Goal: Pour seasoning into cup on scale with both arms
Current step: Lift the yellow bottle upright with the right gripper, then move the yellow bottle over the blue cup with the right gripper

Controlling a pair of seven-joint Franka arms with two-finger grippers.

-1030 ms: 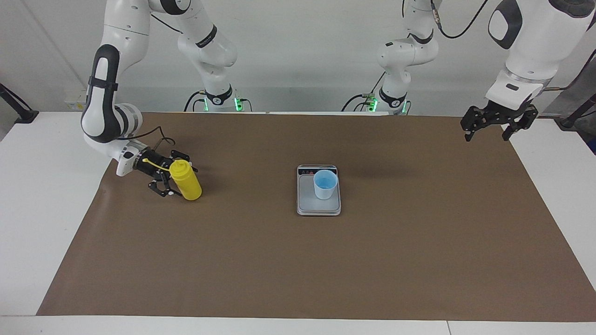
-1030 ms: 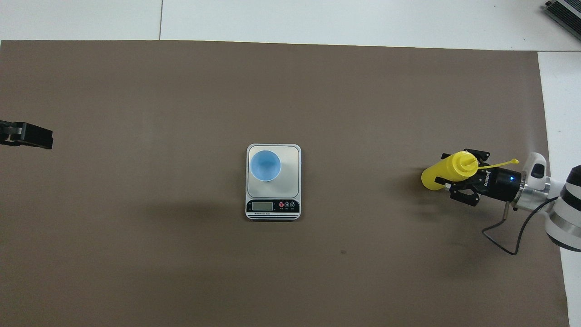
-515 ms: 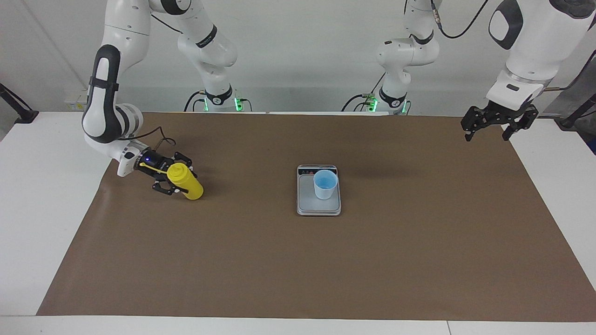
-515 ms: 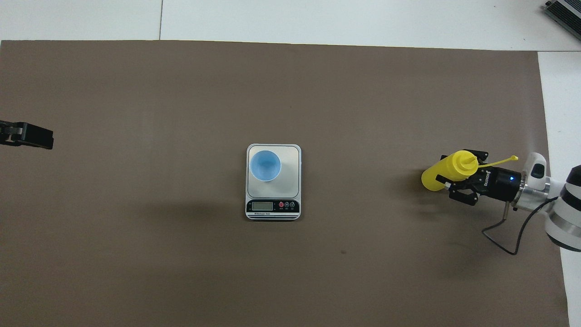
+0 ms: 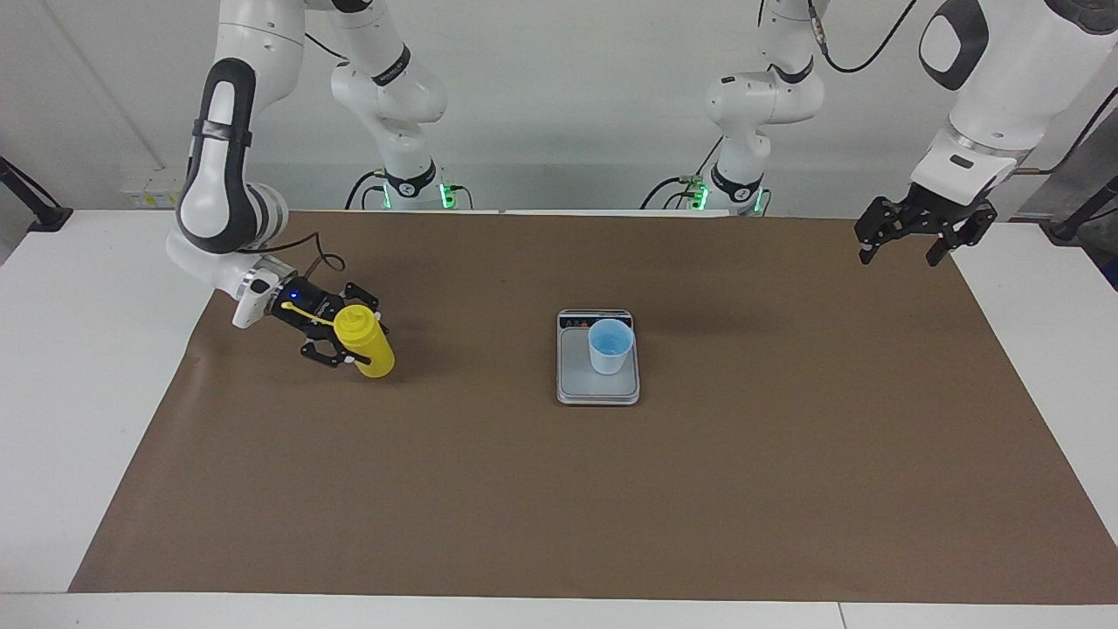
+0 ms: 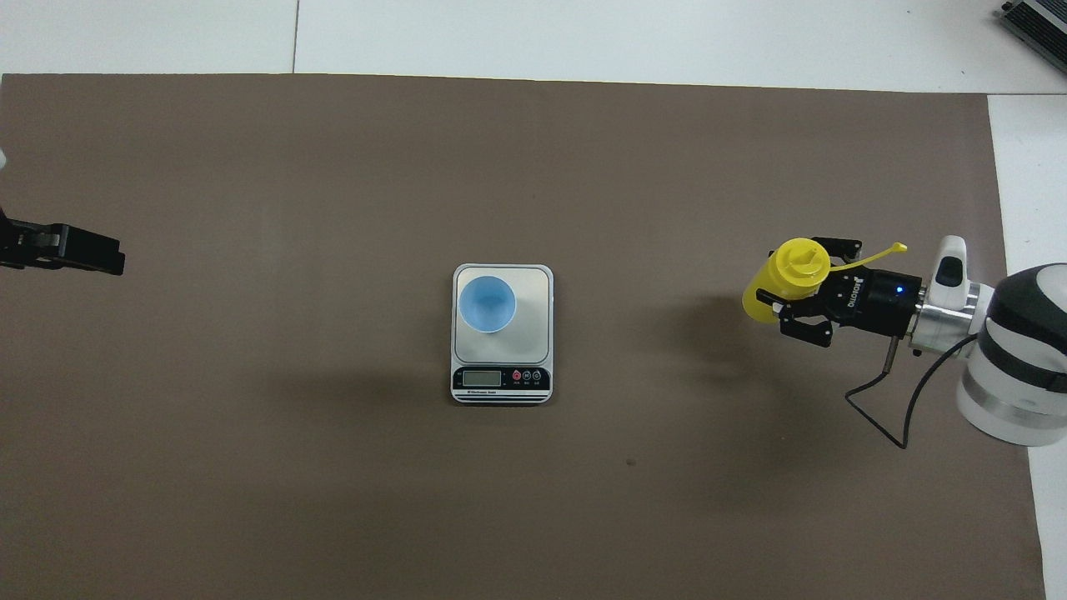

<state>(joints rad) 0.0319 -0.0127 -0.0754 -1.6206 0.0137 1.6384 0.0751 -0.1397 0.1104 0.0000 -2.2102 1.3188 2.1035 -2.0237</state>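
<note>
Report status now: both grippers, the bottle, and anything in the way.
Right gripper shut on yellow bottle, lifted off the mat. Left gripper open, waiting high. Cup on scale. Path between is free.

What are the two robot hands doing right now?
Left gripper: open, holding nothing, waiting.
Right gripper: shut on the bottle, above the mat.

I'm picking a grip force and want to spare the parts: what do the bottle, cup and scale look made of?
Bottle: probably soft plastic, opaque yellow, matte with a dull sheen, thin bendy cap strap.
Cup: likely thin plastic, pale blue, slightly see-through walls.
Scale: silver-grey plate, brushed metal or metal-look plastic, can't tell which; glossy dark display strip.
</note>
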